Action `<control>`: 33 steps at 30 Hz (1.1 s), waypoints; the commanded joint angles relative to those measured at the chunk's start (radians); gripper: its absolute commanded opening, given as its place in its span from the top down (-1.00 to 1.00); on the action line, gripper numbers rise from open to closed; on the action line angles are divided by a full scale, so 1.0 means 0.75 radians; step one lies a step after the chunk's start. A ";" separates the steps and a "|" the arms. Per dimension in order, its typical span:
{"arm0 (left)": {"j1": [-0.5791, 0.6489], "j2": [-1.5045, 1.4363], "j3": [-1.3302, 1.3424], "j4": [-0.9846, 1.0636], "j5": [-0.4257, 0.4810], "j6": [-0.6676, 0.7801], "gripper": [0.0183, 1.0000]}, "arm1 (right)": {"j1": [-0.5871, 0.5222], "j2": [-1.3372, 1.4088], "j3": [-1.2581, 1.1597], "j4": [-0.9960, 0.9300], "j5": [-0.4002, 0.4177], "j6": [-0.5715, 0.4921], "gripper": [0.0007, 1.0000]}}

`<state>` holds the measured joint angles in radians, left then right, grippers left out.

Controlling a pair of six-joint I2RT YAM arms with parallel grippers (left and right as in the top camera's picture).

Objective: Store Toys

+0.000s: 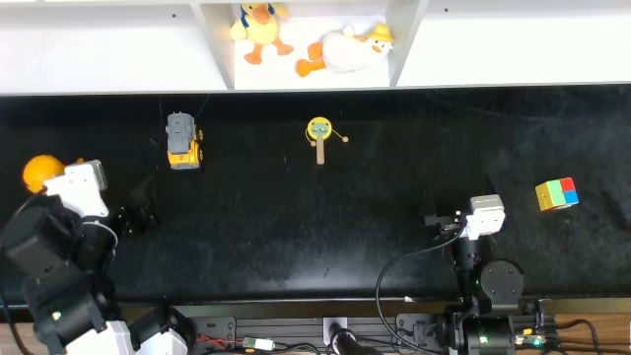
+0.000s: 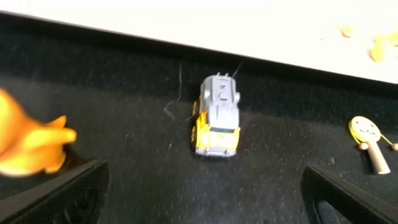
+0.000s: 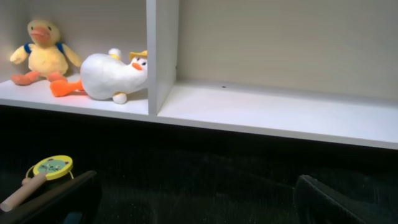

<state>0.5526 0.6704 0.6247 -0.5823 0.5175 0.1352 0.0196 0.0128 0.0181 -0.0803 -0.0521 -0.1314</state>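
Observation:
A yellow and grey toy truck point(image 1: 182, 141) point(image 2: 216, 118) stands on the black table, ahead of my left gripper point(image 1: 136, 217) point(image 2: 199, 208), which is open and holds nothing. An orange toy point(image 1: 43, 173) point(image 2: 31, 146) lies close beside that gripper's left finger. A small green-faced rattle drum point(image 1: 319, 133) point(image 2: 367, 140) point(image 3: 42, 172) lies mid-table near the shelf. A multicoloured cube point(image 1: 557, 194) sits at the far right. My right gripper point(image 1: 441, 225) point(image 3: 199, 208) is open and well above bare table, facing the shelf. A yellow duck point(image 1: 261, 28) point(image 3: 43, 43) and a white duck point(image 1: 345, 49) point(image 3: 112, 74) rest in the shelf's middle compartment.
The white shelf point(image 1: 493, 59) point(image 3: 280, 112) runs along the table's far edge, with upright dividers point(image 3: 161, 56) between compartments. Cables hang along the front edge by the arm bases.

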 commanded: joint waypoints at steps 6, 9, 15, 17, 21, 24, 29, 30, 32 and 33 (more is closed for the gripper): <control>-0.058 0.191 0.035 0.185 0.043 -0.008 -0.99 | -0.001 -0.011 -0.018 0.007 0.001 -0.005 -0.99; -0.057 0.254 0.038 0.237 0.043 -0.011 -0.99 | -0.001 -0.011 -0.018 0.007 0.001 -0.005 -0.99; -0.028 0.338 0.078 0.256 0.072 0.051 -0.99 | -0.001 -0.011 -0.018 0.007 0.001 -0.005 -0.99; 0.005 0.349 0.095 0.255 0.129 0.092 -0.99 | -0.001 -0.011 -0.018 0.007 0.001 -0.005 -0.99; 0.102 0.356 0.116 0.245 0.263 0.160 -0.99 | -0.001 -0.011 -0.018 0.007 0.001 -0.005 -0.99; 0.199 0.356 0.123 0.223 0.378 0.218 -0.99 | -0.001 -0.011 -0.018 0.007 0.001 -0.005 -0.99; 0.345 0.356 0.123 0.110 0.486 0.328 -0.99 | -0.001 -0.011 -0.018 0.007 0.001 -0.005 -0.99; 0.365 0.356 0.123 0.085 0.492 0.352 -0.99 | -0.001 -0.011 -0.018 0.007 0.001 -0.005 -0.99; 0.400 0.356 0.123 0.041 0.496 0.400 -0.99 | -0.001 -0.011 -0.018 0.007 0.001 -0.005 -0.99; 0.418 0.352 0.123 0.021 0.496 0.419 -0.99 | -0.001 -0.011 -0.018 0.007 0.001 -0.005 -0.99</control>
<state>0.8360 0.9382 0.6930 -0.5484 0.8303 0.3618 0.0196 0.0128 0.0181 -0.0803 -0.0517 -0.1322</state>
